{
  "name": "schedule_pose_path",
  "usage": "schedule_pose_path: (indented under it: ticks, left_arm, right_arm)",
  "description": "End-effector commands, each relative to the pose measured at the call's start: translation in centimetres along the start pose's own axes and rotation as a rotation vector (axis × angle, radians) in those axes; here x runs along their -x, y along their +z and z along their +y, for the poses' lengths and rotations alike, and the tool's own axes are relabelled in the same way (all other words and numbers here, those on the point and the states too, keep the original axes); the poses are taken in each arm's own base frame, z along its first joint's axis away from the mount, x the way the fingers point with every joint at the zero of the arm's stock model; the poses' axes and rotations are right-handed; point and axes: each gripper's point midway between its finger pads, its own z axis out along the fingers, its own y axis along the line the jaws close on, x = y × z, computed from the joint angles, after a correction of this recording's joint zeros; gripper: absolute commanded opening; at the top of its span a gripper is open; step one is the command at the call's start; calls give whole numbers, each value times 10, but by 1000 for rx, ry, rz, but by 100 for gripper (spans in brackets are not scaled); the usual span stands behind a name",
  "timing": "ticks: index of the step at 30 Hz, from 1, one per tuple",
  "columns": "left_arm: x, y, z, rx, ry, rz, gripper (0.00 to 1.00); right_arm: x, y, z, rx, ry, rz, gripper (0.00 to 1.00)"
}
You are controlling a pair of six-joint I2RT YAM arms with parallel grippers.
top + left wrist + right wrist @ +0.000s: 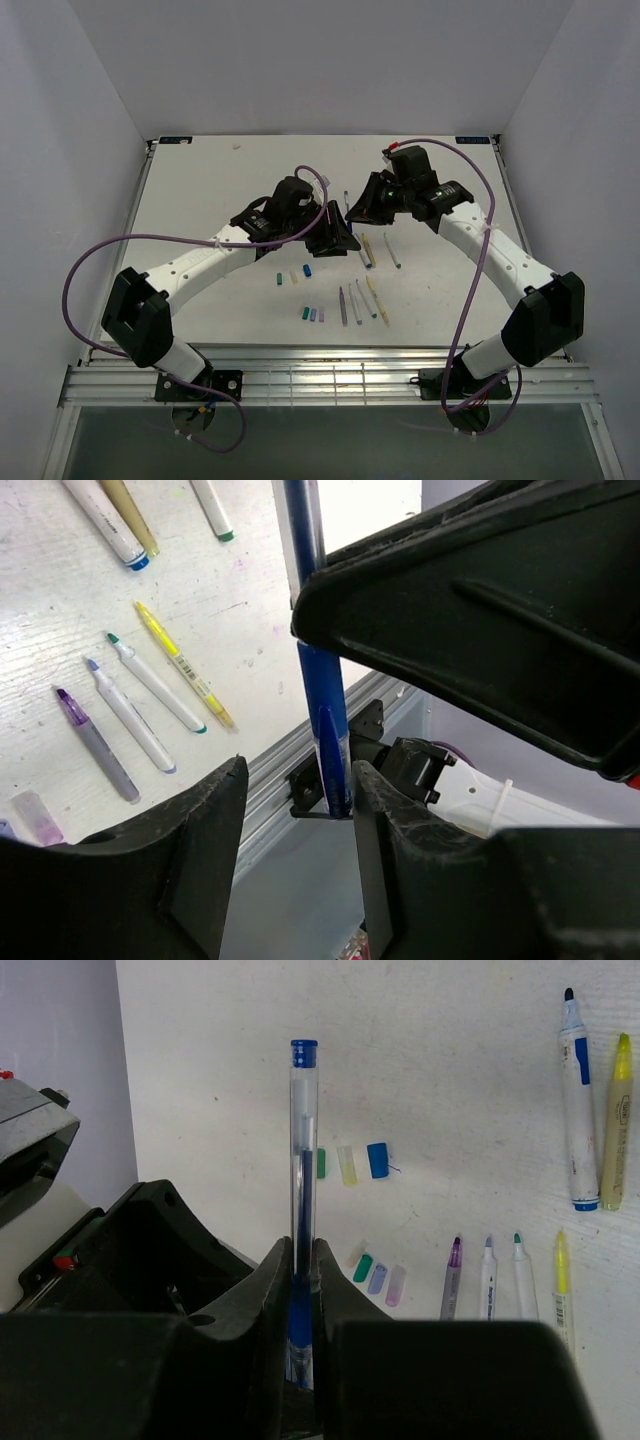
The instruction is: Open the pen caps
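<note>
Seven loose caps [308,270] and uncapped markers [366,298] lay at six o'clock (largely done). The right gripper [301,1250] was clamped on a blue pen [303,1160], aloft at one o'clock of them; its cap [331,750], not yet off, stood inside the half-open, empty left gripper [298,770].

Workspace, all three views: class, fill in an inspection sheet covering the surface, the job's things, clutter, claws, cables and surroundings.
Surface: white table, faintly ink-smudged.
Job's things: loose caps in two short rows; four bare-tipped pens side by side; more pens farther back; a blue pen held up off the table.
Clutter: nothing seen.
Claws: right claw shut on the blue pen; left claw open, with the pen's other end between its fingers.
Cables: a purple cable loops off each arm.
Surroundings: white walls on three sides; metal rail at the near edge.
</note>
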Motion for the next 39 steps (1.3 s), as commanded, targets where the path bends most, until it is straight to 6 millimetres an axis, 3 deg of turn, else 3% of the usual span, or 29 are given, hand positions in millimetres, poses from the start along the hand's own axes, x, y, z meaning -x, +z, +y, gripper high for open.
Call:
schedule_pose_path:
  ticks: [1,19,24,26,27,30,39]
  left_arm:
    - [11,-9,-16,-9,24,-55,55]
    - [13,-10,-19,-15,35,-65,23]
    - [11,-15,-19,-19,49,-62,5]
    - [8,-17,-19,-17,69,-57,0]
    - [6,-19,-14,4,70,-49,0]
    - [5,-27,-9,30,108,-55,0]
    - [-5,-33,-3,28,143,-44,0]
  right_arm:
    - [4,-10,12,29,0,-38,8]
    - [-6,-9,14,41,-1,-13,8]
    - [-9,-8,16,50,-11,1,8]
    - [-10,-7,14,45,-46,19,16]
    - [-12,-8,11,30,-60,31,28]
    - [-8,-10,14,40,-154,42,36]
    - [-26,-3,23,151,-170,127,38]
